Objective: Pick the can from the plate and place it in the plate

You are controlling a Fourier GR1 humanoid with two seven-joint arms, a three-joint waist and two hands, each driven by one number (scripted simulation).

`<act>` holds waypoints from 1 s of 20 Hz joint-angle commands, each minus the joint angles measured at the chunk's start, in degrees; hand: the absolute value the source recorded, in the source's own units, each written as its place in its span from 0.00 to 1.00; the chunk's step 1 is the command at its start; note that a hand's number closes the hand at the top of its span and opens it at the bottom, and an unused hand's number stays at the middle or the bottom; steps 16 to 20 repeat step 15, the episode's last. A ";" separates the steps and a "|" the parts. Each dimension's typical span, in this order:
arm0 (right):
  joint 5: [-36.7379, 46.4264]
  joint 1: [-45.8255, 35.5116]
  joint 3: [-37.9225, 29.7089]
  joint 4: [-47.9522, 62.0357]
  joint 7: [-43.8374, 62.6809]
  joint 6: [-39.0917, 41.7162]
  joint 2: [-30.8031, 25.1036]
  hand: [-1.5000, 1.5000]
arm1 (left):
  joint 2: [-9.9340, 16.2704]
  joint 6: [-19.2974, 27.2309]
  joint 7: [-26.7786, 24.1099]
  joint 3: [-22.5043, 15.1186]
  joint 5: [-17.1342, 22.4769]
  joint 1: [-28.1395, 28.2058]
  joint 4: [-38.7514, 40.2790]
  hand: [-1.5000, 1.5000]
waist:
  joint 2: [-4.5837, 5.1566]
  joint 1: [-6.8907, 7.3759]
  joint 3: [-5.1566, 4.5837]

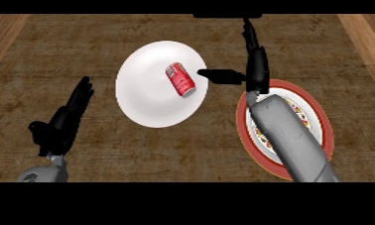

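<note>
The red can (pixel 180 78) lay on its side near the centre of the white plate (pixel 147 105), tilted slightly toward five o'clock. At the can's three o'clock the right hand (pixel 253 70) hovered just off the white plate's rim, its fingers (pixel 251 35) straight toward twelve o'clock and thumb (pixel 219 75) pointing at the can, holding nothing, its grey forearm (pixel 293 140) crossing the red-rimmed patterned plate (pixel 321 120). At eight o'clock the left hand (pixel 62 120) rested open on the brown worktop (pixel 88 35), fingers up.

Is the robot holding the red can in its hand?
No, the red can lies on the white plate, and the right hand beside it is not touching it.
</note>
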 commanded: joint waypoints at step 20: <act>0.72 11.33 -10.95 6.85 -20.92 20.30 -7.02 0.00 | -0.94 0.46 -4.23 1.97 -1.76 -2.27 6.00 0.50 | -0.18 -0.41 -0.08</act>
